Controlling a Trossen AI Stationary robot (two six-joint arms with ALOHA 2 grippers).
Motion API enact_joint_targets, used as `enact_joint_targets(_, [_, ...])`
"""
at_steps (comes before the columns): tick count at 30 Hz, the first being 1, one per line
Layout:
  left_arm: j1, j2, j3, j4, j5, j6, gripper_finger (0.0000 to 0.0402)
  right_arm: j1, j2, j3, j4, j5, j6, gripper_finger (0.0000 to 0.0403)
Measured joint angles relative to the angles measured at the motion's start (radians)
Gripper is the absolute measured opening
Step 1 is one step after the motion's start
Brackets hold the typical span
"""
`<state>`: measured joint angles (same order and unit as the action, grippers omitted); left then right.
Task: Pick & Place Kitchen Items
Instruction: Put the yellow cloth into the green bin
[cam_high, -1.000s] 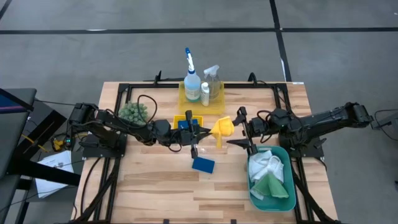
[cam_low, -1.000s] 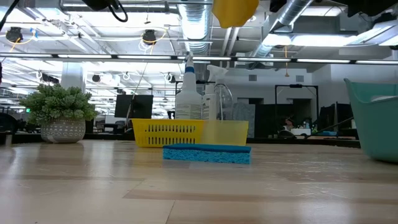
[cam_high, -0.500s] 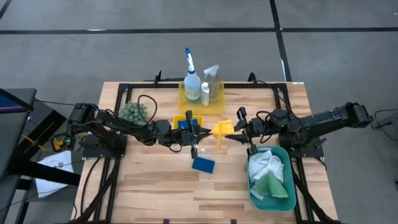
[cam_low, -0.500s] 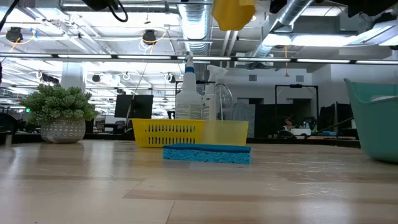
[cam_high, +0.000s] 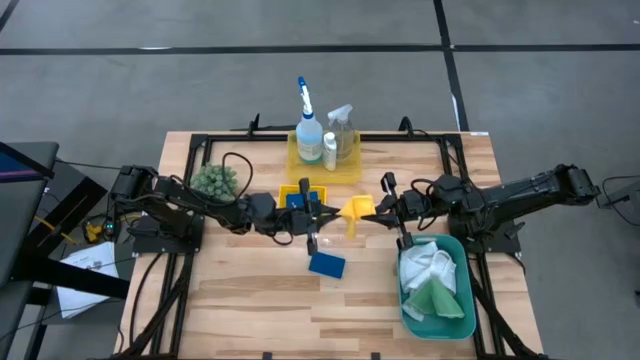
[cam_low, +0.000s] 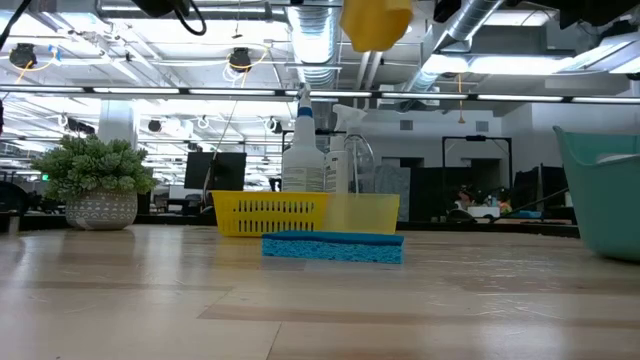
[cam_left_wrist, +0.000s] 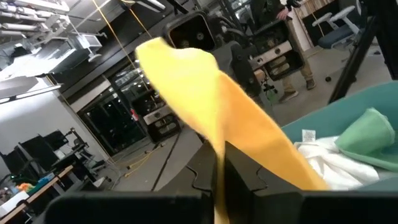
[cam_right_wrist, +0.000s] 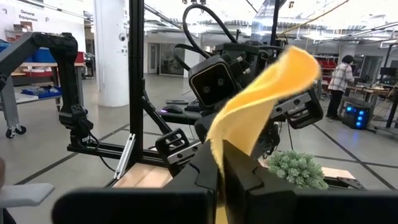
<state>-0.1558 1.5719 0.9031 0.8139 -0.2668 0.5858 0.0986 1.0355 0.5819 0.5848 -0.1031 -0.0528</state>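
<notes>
- Yellow cloth (cam_high: 356, 209) stretched mid-table between left gripper (cam_high: 333, 213) and right gripper (cam_high: 376, 213), both clamped on it.
- Blue sponge (cam_high: 326, 265) flat on wood just below.
- Teal bin (cam_high: 455, 322) holding white cloth (cam_high: 432, 268) and green cloth (cam_high: 436, 298).
- 2 spray bottles (cam_high: 308, 130) in far yellow tray (cam_high: 352, 172).

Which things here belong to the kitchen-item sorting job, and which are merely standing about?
Job:
yellow cloth, pinched by left gripper and right gripper
blue sponge
spray bottles
white cloth
green cloth

Standing about:
plant
yellow tray
teal bin
</notes>
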Motion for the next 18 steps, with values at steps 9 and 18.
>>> enact_joint_targets(9, [0.0,0.0,0.0,-0.045,-0.107,0.016,0.0074,0.0,0.0,0.0,-0.003,0.0,0.0,0.0001])
enact_joint_targets(18, [-0.006,-0.028,-0.001,-0.118,-0.29,0.064,0.015,0.0,-0.002,0.0,-0.005,-0.001,0.0,0.0001])
